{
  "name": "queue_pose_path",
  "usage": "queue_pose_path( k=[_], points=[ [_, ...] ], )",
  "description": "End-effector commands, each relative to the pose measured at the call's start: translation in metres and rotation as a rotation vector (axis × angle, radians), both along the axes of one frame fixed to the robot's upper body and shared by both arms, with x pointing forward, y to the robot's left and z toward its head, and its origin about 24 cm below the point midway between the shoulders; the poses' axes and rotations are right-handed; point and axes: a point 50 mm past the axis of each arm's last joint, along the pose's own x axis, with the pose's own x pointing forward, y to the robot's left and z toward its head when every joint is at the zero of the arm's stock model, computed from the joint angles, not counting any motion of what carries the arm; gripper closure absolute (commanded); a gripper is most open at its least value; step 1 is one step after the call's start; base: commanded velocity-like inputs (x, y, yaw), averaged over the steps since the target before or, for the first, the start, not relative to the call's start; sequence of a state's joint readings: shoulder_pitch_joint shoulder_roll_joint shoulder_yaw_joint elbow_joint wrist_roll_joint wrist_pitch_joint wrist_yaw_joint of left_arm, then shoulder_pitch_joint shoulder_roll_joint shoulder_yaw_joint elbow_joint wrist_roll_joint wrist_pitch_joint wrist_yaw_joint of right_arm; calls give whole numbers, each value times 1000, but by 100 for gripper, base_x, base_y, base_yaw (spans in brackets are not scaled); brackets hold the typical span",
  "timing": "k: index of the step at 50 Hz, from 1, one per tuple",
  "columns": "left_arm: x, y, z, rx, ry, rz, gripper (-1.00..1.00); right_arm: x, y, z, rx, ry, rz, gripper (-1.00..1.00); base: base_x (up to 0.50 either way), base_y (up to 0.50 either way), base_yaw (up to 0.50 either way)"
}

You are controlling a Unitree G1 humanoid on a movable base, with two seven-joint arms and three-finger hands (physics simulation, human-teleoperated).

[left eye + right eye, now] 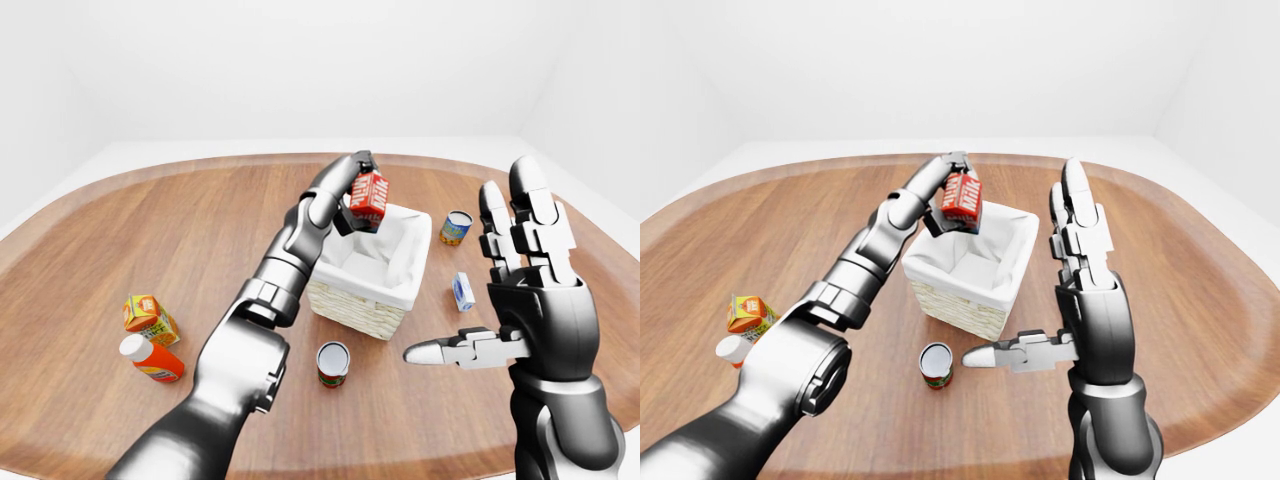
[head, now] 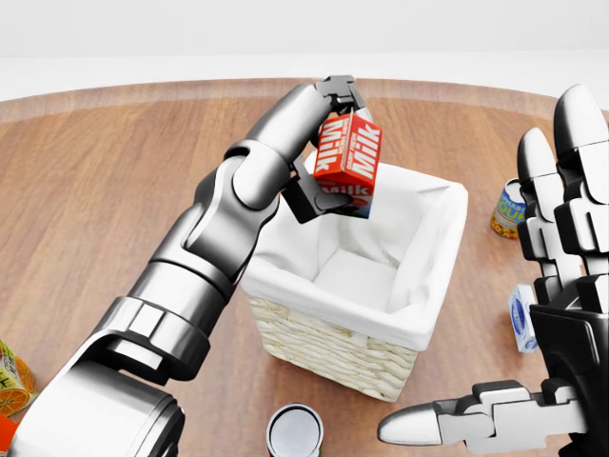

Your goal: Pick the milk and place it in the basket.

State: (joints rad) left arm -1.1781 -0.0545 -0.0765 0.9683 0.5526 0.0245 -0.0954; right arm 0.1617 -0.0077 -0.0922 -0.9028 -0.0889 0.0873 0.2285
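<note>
The left hand (image 2: 335,143) grips the milk (image 2: 348,159) above the basket (image 2: 430,328) rim, its fingers partly hidden behind the carton. The right hand (image 2: 557,314), spread open and empty beside the basket, is cut off by the head view's edge.

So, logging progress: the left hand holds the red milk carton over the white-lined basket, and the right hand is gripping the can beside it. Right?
Not quite. The right hand grips nothing; its fingers are spread open, as the left-eye view shows. The left hand does hold the milk carton over the basket.
</note>
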Motion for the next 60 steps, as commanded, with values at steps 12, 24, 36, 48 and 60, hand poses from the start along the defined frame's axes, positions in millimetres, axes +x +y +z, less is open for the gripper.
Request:
queue_pose_path(
  k=[12,24,36,48,60],
  points=[
    [1,-14,0,-57,-7,9,100,0,-2,-1,4,4,-1,-100,0,0,0],
    [4,-8,-4,-61,5,35,100,0,-1,-1,1,4,2,-100,0,0,0],
    [5,-5,-10,-75,26,45,100,1,-1,-2,3,10,0,-100,0,0,0],
    [3,-8,-13,-71,31,38,100,1,-1,-2,2,9,2,-100,0,0,0],
    [2,-9,-21,-60,46,46,100,0,-1,-2,2,9,3,-100,0,0,0]
  ],
)
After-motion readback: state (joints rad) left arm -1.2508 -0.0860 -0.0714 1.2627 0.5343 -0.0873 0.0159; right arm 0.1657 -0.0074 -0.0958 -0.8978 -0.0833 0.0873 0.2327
